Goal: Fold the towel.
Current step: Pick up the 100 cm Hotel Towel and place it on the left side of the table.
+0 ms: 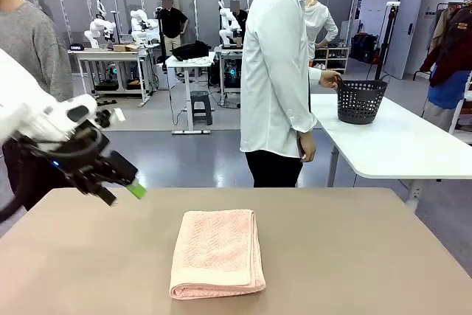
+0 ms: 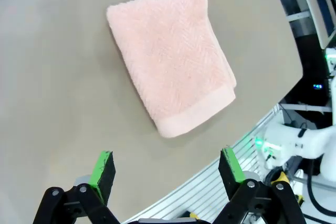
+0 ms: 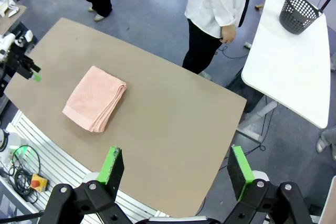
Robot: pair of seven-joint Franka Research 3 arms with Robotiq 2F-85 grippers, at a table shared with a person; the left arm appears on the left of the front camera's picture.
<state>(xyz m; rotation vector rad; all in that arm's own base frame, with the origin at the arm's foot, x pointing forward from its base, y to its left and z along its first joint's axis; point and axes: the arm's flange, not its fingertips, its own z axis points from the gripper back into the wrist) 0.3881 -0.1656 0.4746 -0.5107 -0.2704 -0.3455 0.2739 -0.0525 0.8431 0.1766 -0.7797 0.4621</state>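
Left gripper (image 2: 167,170) hangs above the table's near-left side, jaws wide apart and holding nothing, towel (image 2: 170,60) just ahead of it. Right gripper (image 3: 177,169) sits high over the table (image 3: 173,124), fingers spread and bare too. The towel lies folded flat mid-table, person (image 1: 276,71) standing beyond, hand on a dark basket (image 1: 361,101)

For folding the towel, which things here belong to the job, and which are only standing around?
Belong to the job:
- the towel, lying folded on the brown table
- left gripper, open above the table
- right gripper, open, high above it

Just standing around:
- black basket on the white table
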